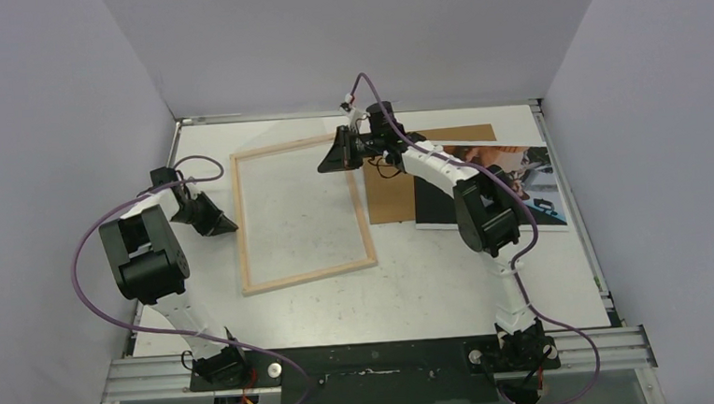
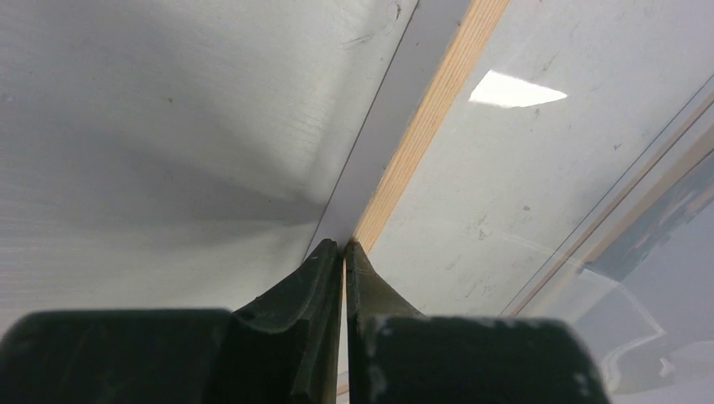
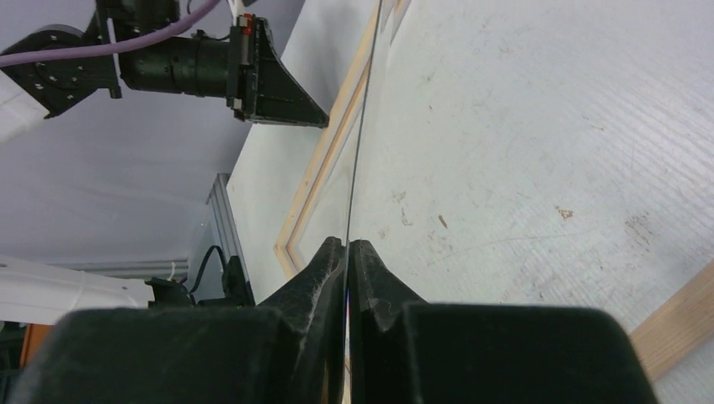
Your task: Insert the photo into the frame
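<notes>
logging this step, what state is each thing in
frame: flat, wood back up, no photo inside
photo: face up, right of frame, partly on backing board
backing board: flat, outside frame
clear sheet: edge pinched by right tool
left tool: shut, at frame's left edge
right tool: shut on clear sheet

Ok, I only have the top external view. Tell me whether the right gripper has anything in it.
Observer: The right wrist view shows the right gripper shut on the clear sheet, which runs out edge-on from between its fingertips.
Operator: Now check the left gripper.
Observer: Left wrist view: the left gripper is shut, tips at the wood rail of the frame; whether it pinches anything, I cannot tell.
Operator: Check the sheet on that side.
Observer: A bright glare lies just inside that rail, so the sheet seems to reach that side.
</notes>
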You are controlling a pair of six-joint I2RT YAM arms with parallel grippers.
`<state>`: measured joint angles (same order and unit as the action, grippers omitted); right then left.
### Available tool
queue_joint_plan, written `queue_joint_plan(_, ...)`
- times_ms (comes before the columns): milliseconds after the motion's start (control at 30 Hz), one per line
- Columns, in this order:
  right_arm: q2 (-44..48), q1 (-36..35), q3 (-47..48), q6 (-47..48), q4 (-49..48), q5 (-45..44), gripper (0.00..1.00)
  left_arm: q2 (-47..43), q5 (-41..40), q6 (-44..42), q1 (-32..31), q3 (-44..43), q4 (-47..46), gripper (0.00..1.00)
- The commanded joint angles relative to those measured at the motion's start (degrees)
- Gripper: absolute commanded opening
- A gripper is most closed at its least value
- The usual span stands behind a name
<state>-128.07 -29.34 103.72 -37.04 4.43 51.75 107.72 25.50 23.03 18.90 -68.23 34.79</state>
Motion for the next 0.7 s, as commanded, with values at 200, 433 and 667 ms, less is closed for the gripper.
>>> queue_joint_plan(200,5.4,-0.3,0.5,-4.1,-10.6,2.6,0.0,2.3,-2.3,-1.4,-0.1,-1.3,-0.6,0.02)
queue_joint_plan(433,4.3,-0.6,1.2,-9.2,-14.6,3.0,0.0,2.4,-2.3,-1.5,-0.1,-1.8,-0.1,0.01)
queue_joint_plan(667,1.6,-0.5,0.8,-14.9,-19.5,3.1,0.0,2.6,-1.9,-1.5,-0.1,-2.2,-0.1,0.01)
